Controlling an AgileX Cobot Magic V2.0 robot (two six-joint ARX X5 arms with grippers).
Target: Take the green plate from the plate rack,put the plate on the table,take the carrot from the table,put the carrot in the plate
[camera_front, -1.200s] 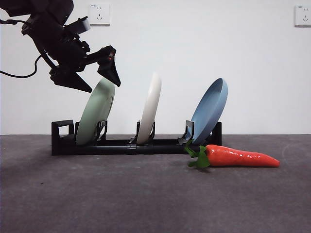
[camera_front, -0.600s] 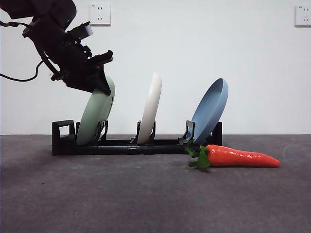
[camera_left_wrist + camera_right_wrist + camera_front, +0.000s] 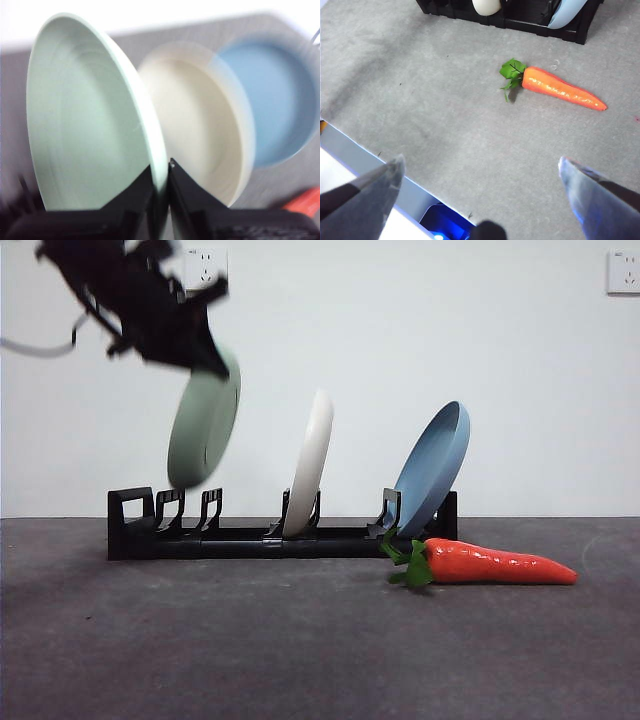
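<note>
Motion-blurred left gripper (image 3: 205, 358) clamps green plate (image 3: 203, 432).

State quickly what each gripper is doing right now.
Left gripper: shut on the green plate, clear of the rack.
Right gripper: open, holding nothing.

Green plate (image 3: 203, 430): pale sage, round, shallow, matte. Clear of rack, in air above its left end, tilted, rim pinched at top by left gripper (image 3: 161, 172).
Rack (image 3: 240, 538): long, low, black, upright slotted holders, looped piece at left end. Stands on table, far side. Left slots vacant.
Table (image 3: 300, 650): dark grey, mottled, matte.
Carrot (image 3: 498, 564): glossy orange-red, tapered, green leaves pointing left. Lies flat on table, just near of rack's right end.
</note>
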